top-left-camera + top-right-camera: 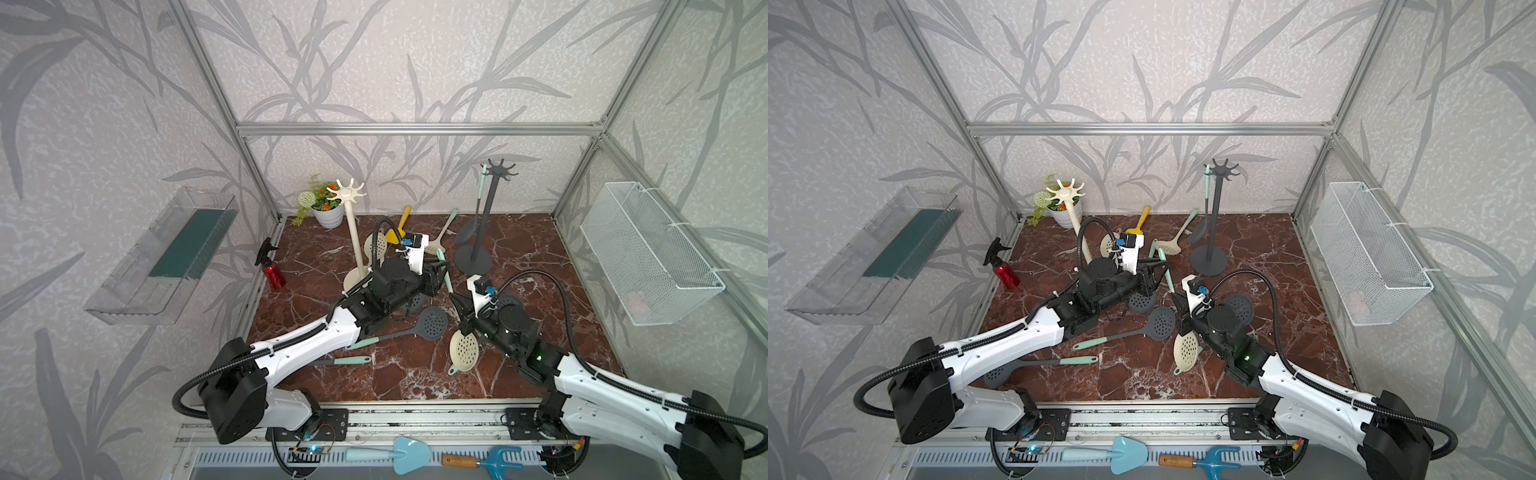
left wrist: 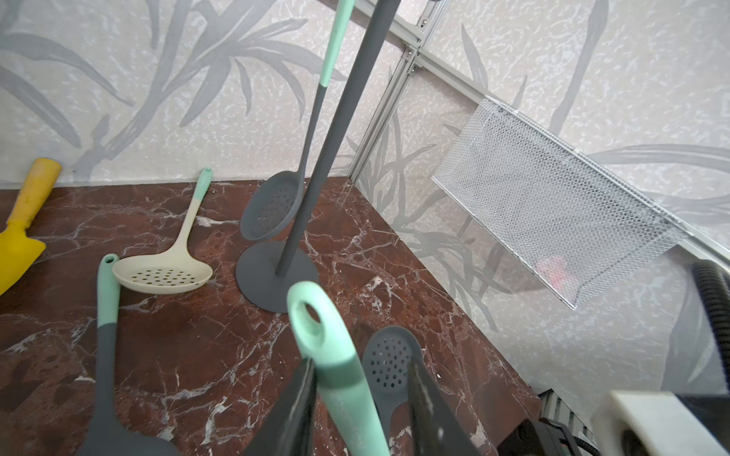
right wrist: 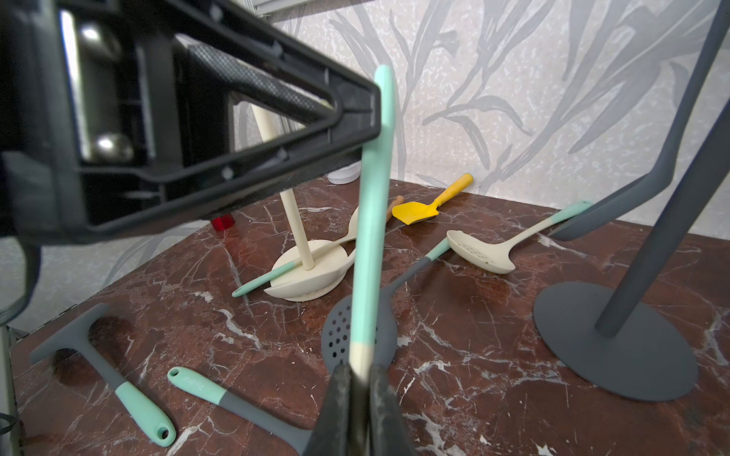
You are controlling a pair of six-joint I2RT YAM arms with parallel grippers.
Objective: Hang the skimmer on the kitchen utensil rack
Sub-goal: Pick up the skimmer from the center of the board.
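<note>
Skimmer [image 1: 464, 351] with a cream perforated bowl and a mint handle is near the middle of the red marble table [image 1: 540, 249] in both top views, bowl toward the front, handle slanting toward the back. The right gripper [image 1: 463, 326] pinches its shaft just below the mint handle, and the left gripper [image 1: 443, 269] is at the handle's far end. A dark grey rack [image 1: 484, 216] stands just behind, with a hanging grey skimmer [image 1: 467, 233] on it, and a cream rack [image 1: 354, 232] stands further left. In the left wrist view, the skimmer's [image 2: 339, 375] holed mint end rises between the left fingers [image 2: 298, 398]. One finger touches it and a gap shows beside the other, so I cannot tell whether it is clamped. In the right wrist view, the right jaws are pressed together on the skimmer [image 3: 361, 355] at its cream shaft. A loose grey skimmer [image 3: 197, 385] on the table bears small raised lettering, too blurred to read.
</note>
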